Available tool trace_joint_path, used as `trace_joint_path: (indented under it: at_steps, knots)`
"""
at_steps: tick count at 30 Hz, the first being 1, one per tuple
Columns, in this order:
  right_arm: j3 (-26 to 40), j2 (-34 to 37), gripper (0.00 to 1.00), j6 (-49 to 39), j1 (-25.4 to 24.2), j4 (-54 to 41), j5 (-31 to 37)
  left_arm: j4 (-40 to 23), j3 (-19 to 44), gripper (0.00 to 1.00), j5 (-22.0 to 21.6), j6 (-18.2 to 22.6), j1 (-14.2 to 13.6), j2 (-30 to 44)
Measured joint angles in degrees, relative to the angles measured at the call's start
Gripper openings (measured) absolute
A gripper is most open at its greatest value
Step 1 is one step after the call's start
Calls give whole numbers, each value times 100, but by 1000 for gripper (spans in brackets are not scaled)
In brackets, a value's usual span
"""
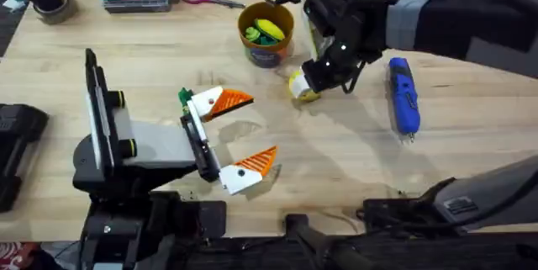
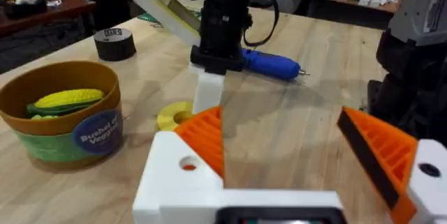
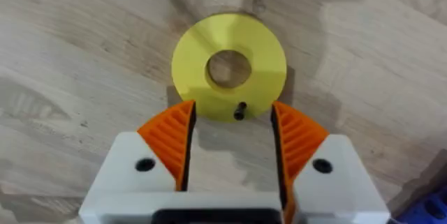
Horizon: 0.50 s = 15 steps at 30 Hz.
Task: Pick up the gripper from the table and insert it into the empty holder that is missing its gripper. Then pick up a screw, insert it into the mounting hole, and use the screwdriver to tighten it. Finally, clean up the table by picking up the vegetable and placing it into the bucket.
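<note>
Step in hand: you are going for the screw (image 3: 239, 109), a small dark one lying on the near edge of the yellow disc (image 3: 229, 68), judging by the right wrist view.
Key relation: the screw is sitting just ahead of the right gripper (image 3: 230, 137), roughly on its centreline, long axis pointing along the fingers' reach, as far as this view lets you tell.
Right fingers (image 3: 172, 140): standing open, gripping nothing, straddling the disc's edge.
Left gripper (image 2: 297, 151): its fingers are spread apart, empty.
Nearer arm: the right one.
Screwdriver (image 1: 403, 96): lying on the bench (image 1: 336, 161) just beside the right arm.
Bucket (image 1: 266, 33): already holding the vegetable.
</note>
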Motion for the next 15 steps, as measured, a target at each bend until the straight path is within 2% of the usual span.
trace_joint_path:
  at_steps: [4,15]
  knots:
    - [0,0,551,2,0,9,0,0,0,985,0,0,0,0]
    - [17,73,448,0,0,105,-2,0,0,985,0,0,0,0]
